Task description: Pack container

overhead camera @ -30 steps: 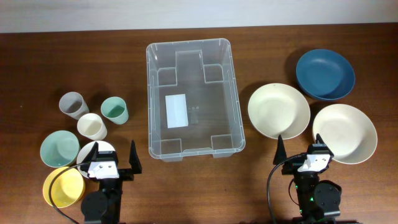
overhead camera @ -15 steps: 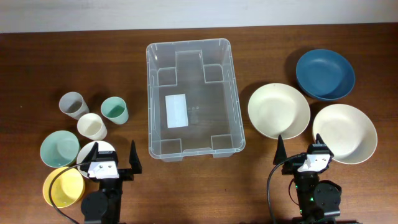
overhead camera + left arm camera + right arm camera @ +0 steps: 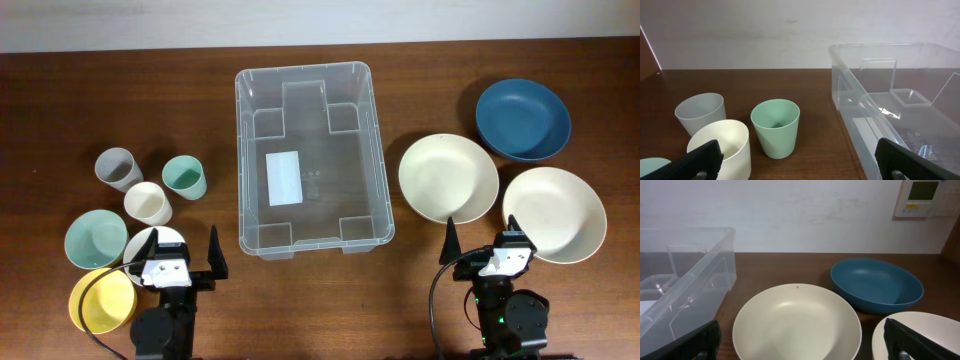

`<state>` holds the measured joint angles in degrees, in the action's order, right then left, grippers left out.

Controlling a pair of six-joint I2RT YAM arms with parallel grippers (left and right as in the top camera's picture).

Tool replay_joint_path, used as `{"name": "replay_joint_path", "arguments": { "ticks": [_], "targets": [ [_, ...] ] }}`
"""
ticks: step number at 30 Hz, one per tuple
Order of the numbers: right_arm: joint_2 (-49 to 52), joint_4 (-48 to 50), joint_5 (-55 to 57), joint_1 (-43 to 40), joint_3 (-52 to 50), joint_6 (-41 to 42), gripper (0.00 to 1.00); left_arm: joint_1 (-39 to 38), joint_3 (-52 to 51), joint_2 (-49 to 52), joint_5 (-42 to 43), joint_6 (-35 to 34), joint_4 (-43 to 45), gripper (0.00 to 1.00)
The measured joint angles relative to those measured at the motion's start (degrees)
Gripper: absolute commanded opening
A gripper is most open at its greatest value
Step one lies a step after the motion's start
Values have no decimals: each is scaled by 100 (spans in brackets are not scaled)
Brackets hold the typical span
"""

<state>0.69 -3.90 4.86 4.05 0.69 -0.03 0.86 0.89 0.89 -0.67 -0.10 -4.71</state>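
While held low facing container point(image 3: 305, 69), left hand point(image 3: 172, 256), right hand point(image 3: 482, 243) spread wide, empty.

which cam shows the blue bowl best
Overhead: the blue bowl is seen whole, rim and inside, to the right of the container. The right wrist view shows it side-on from low down; the left wrist view misses it.

The container point(image 3: 345, 175) is open-topped, its inside free from above. Strips of bare table point(image 3: 60, 100) run along both its long sides. On the left, three cups point(image 3: 147, 203) cluster tightly, and three bowls point(image 3: 95, 238) crowd just beside the left tool point(image 3: 182, 252) — little room between them. On the right, two cream plates point(image 3: 448, 178) nearly touch before the right tool point(image 3: 481, 240), with the blue bowl point(image 3: 522, 119) close behind.
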Motion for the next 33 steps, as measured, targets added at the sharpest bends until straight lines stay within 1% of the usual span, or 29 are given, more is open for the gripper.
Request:
{"name": "replay_joint_path", "arguments": {
  "ticks": [17, 22, 25, 27, 29, 33],
  "targets": [
    [0, 0, 0, 0, 0, 9, 99, 0, 0, 0, 0, 0, 0, 99],
    [0, 0, 0, 0, 0, 302, 99, 0, 0, 0, 2, -20, -2, 99],
    [0, -39, -4, 0, 9, 382, 99, 0, 42, 2, 0, -190, -87, 100],
    [33, -177, -24, -2, 68, 424, 99, 0, 166, 17, 0, -278, -269, 100],
    [173, -516, -24, -2, 251, 444, 99, 0, 431, 157, 0, -321, -531, 100],
    [820, -922, -22, -2, 800, 457, 99, 0, 1165, 732, 0, -387, -984, 100]
  ]
}}
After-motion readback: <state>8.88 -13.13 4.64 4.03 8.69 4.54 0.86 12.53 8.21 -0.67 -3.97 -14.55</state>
